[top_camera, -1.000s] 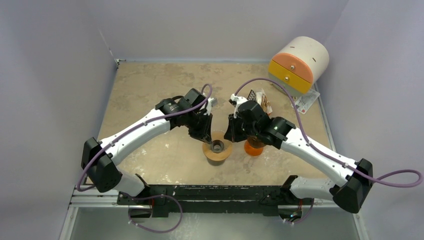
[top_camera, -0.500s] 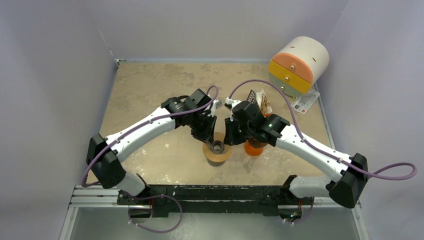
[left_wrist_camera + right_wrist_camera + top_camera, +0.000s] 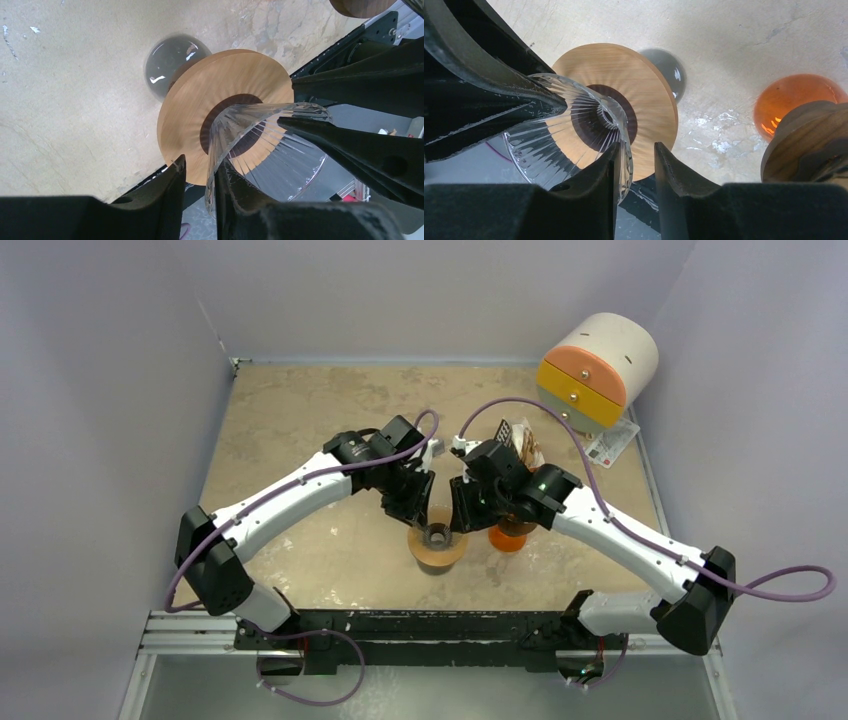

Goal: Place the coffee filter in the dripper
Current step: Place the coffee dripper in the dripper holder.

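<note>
The glass dripper (image 3: 437, 537) stands at the table's front centre, a ribbed clear cone (image 3: 260, 135) set in a round wooden collar (image 3: 225, 85). My left gripper (image 3: 418, 512) straddles the cone's rim from the left, one finger inside and one outside, with a gap to the outer finger (image 3: 200, 167). My right gripper (image 3: 462, 516) straddles the opposite rim the same way (image 3: 636, 150), its inner finger against the glass (image 3: 564, 130). I see no coffee filter in the cone or in either gripper.
An orange glass dripper (image 3: 508, 537) with a dark wooden collar stands just right of the clear one, under my right arm (image 3: 791, 97). Small packets (image 3: 520, 443) lie behind it. A rounded drawer unit (image 3: 598, 365) sits at the back right.
Both grippers have opened a little at the dripper's rim. Since half a second ago they have barely shifted.
</note>
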Motion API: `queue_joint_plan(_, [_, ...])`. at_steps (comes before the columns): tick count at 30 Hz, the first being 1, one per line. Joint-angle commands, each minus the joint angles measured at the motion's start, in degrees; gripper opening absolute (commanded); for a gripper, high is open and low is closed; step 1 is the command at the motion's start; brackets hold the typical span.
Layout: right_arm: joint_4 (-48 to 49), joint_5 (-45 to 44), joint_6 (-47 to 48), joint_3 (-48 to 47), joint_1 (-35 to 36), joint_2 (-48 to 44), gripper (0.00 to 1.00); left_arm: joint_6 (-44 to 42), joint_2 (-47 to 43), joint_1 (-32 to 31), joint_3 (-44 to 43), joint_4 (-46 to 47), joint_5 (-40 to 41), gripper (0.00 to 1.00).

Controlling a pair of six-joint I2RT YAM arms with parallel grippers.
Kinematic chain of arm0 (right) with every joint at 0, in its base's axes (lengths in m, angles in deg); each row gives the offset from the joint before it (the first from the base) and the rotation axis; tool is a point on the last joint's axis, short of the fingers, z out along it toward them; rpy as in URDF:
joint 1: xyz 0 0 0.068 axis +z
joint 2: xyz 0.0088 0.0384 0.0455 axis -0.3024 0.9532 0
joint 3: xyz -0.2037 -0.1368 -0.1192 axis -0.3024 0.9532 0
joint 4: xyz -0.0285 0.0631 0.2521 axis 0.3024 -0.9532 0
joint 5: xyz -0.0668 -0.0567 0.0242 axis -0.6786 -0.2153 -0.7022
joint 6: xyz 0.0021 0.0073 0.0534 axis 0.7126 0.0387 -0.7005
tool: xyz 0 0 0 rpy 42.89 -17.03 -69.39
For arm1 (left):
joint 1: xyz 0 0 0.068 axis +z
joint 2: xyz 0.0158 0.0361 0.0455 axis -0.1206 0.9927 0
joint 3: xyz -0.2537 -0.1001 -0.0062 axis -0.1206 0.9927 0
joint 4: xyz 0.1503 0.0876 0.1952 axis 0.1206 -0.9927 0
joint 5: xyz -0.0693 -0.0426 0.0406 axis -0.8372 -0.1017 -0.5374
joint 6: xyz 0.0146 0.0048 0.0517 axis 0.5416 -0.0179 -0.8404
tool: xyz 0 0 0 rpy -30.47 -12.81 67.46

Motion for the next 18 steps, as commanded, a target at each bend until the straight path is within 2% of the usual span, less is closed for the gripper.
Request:
queue_joint_plan(1, [-4.41, -1.43, 0.84, -3.45, -0.11, 0.24, 0.34, -2.18, -0.08, 0.12, -2.84, -3.21, 2.4, 0.26])
queue_joint_plan(10, [-7.22, -4.85, 3.01, -9.93, -0.11, 0.94, 0.43, -3.91, -0.25, 0.2, -7.04, -6.42, 5.69, 0.38])
queue_joint_plan(18, [-10.65, -11.96, 7.58, -21.0, -0.19, 2.66, 0.46, -4.9, -0.91, 0.37, -11.83, -7.7, 7.85, 0.43])
